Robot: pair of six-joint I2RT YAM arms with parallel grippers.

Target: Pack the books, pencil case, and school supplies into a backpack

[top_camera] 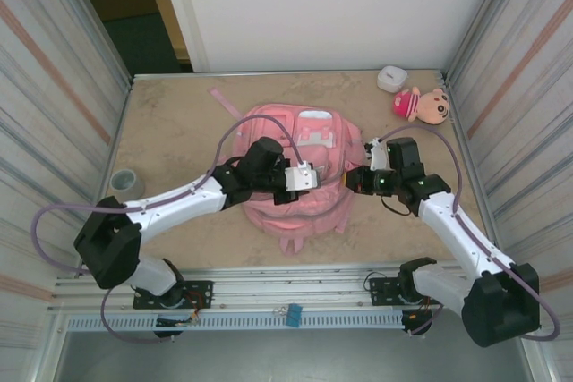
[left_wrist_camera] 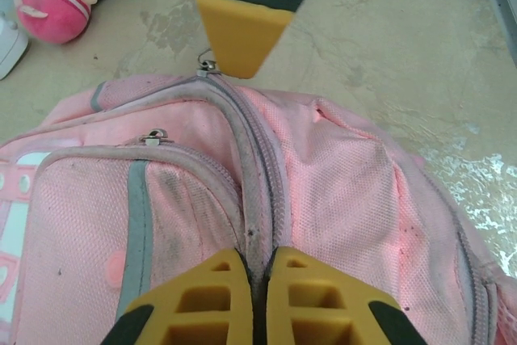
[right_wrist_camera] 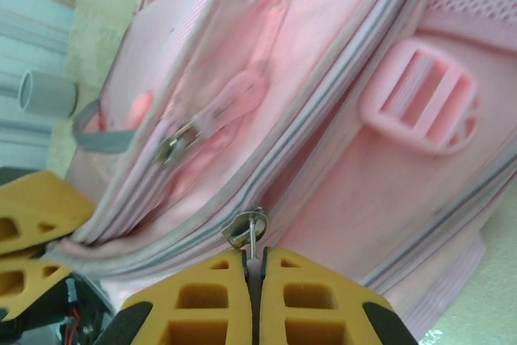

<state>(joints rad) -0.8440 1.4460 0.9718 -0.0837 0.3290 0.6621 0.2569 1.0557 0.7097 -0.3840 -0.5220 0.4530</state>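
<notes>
The left arm [top_camera: 179, 199] is extended from its base at the lower left of the top view toward the frame centre, with the forearm angled up and to the right and the wrist turned rightward. The left gripper [top_camera: 309, 176] is closed, and its fingers [left_wrist_camera: 218, 296] are pressed together at the bottom of the left wrist view, with a seam of the backpack [left_wrist_camera: 347, 199] pinched between them. The right arm [top_camera: 457, 230] is extended from the lower right up and to the left, with the wrist turned leftward. The right gripper [top_camera: 351, 178] is closed on a zipper pull [right_wrist_camera: 246, 228]. The two grippers are positioned tip to tip, near each other.
</notes>
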